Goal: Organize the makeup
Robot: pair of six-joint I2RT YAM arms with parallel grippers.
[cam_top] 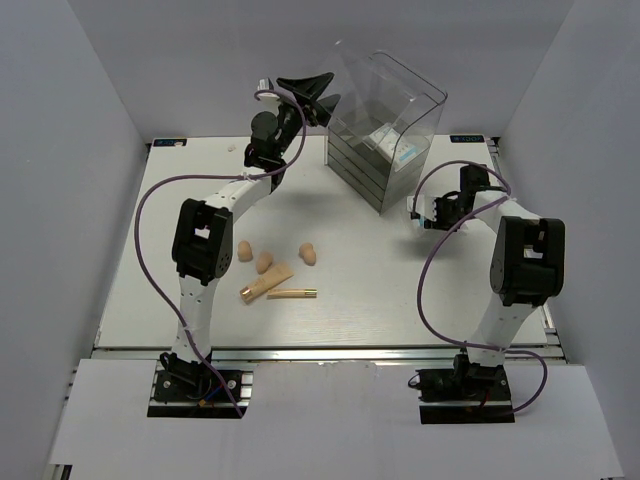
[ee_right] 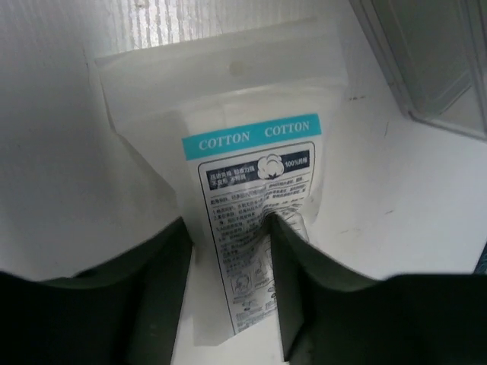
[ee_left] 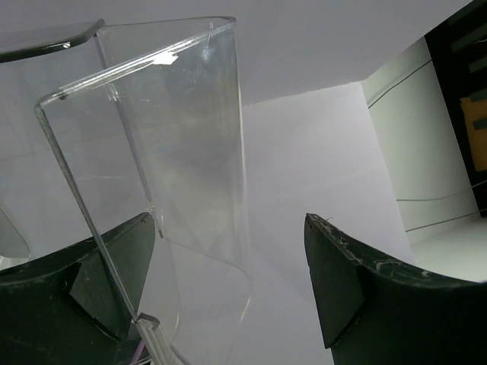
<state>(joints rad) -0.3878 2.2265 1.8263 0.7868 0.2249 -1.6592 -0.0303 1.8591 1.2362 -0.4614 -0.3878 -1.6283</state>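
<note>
A white cotton packet (ee_right: pixel 255 144) lies with its lower end between the closing fingers of the right end effector (ee_right: pixel 228 224), just beside the clear drawer box (cam_top: pixel 400 100). A second packet (cam_top: pixel 385 141) is seen inside the box's upper section. Three peach sponges (cam_top: pixel 265 262), the beige tube (cam_top: pixel 266 283) and the gold stick (cam_top: pixel 292 293) are grouped on the surface (cam_top: pixel 380 290). The left end effector (ee_left: pixel 228 220) is spread wide, nothing gripped, at the box's top edge.
</note>
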